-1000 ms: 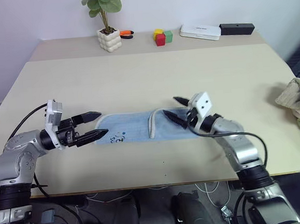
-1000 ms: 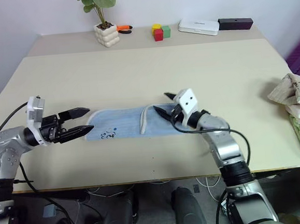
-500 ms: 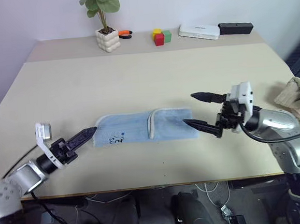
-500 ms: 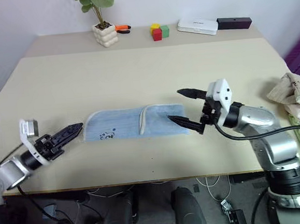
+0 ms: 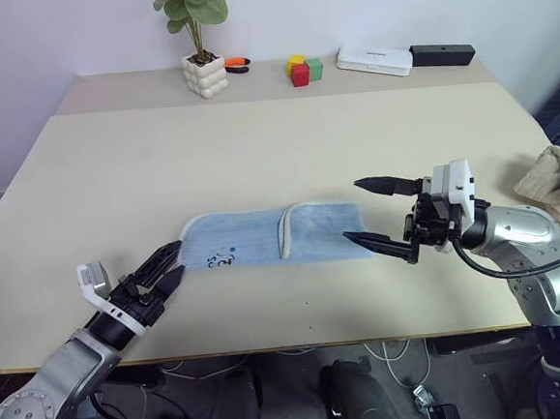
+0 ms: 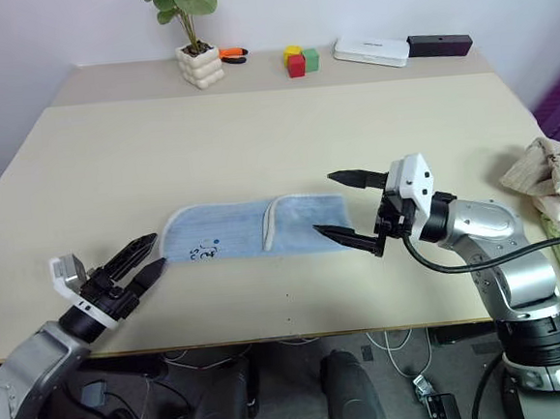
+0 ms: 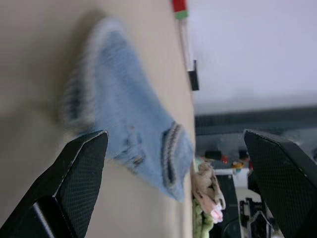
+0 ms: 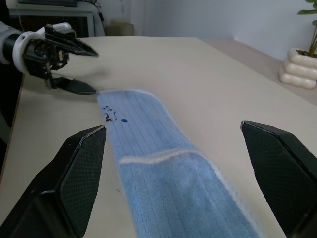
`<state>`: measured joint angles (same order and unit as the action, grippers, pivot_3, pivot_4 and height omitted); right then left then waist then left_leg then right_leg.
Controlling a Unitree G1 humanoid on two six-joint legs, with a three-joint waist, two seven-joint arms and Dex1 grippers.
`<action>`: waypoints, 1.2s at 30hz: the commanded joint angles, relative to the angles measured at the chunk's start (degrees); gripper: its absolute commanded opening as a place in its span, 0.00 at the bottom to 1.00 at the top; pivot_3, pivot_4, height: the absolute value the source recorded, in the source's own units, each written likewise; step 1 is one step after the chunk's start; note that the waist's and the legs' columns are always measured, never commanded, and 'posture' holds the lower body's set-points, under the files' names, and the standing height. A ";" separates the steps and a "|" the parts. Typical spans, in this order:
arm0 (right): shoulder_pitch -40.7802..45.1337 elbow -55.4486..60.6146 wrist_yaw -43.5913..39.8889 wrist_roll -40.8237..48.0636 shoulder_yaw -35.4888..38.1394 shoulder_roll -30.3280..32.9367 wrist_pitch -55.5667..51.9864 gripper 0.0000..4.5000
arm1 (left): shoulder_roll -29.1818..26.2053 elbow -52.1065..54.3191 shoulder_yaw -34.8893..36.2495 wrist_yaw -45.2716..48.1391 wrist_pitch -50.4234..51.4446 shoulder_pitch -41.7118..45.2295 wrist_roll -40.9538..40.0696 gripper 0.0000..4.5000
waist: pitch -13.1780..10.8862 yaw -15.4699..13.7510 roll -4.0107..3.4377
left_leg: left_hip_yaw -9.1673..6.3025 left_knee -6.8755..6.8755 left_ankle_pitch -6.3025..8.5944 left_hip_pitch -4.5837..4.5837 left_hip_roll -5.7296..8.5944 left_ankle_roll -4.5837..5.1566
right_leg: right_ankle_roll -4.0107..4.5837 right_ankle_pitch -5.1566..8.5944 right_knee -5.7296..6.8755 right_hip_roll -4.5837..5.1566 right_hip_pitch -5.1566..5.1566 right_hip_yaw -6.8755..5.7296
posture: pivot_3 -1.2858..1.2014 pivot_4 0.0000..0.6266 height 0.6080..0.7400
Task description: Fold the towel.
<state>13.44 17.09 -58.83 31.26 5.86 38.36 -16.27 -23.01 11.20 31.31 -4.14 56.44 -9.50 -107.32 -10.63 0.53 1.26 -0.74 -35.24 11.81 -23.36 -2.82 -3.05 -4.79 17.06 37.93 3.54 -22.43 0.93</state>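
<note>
Left eye view: light blue towel (image 5: pixel 274 236) lying flat on the bench (image 5: pixel 285 151), near the front edge, about midway between both side edges, one end folded over with the pale hem across the middle. Left hand (image 5: pixel 166 267) spread, empty, just beside the towel's left end. Right hand (image 5: pixel 370 215) spread wide, empty, at the towel's right end.

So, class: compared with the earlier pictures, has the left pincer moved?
Yes. The left pincer has pulled back from the towel's end toward the table's near edge, and is open.
</note>
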 commanded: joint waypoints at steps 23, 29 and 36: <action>-0.50 2.01 3.19 -1.22 0.39 -0.90 1.38 1.00 | 1.52 -10.30 -10.38 -7.22 -6.77 7.87 -5.68 0.71 | 0.17 -1.30 -0.28 | 0.21 0.00 0.01 -0.03 0.07 -0.02 | 0.24 -0.16 -0.62 0.12 0.17 0.10 | 0.52 0.24 1.00; -0.80 2.29 3.80 -1.72 0.10 -1.04 1.53 1.00 | 1.20 -11.67 -10.29 -7.81 -6.07 9.73 -5.61 0.02 | 0.23 -1.38 -0.39 | 0.22 0.02 0.01 -0.03 0.07 -0.02 | 0.21 -0.18 -0.63 0.10 0.16 0.11 | 0.52 0.24 1.00; -0.79 1.92 4.43 -2.30 0.28 -0.91 1.71 1.00 | -0.60 -11.73 -10.01 -5.40 -4.60 10.51 -4.45 0.01 | 0.29 -1.33 -0.50 | 0.22 0.01 0.01 -0.03 0.10 -0.02 | 0.21 -0.18 -0.68 0.11 0.17 0.13 | 0.52 0.24 1.00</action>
<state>12.24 17.31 -54.64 29.28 5.35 37.13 -15.77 -22.82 0.35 21.95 -10.59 51.14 0.88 -113.04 -10.33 -0.80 0.76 -0.52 -35.22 11.82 -23.39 -2.72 -3.07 -4.57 16.88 37.25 3.65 -22.27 1.06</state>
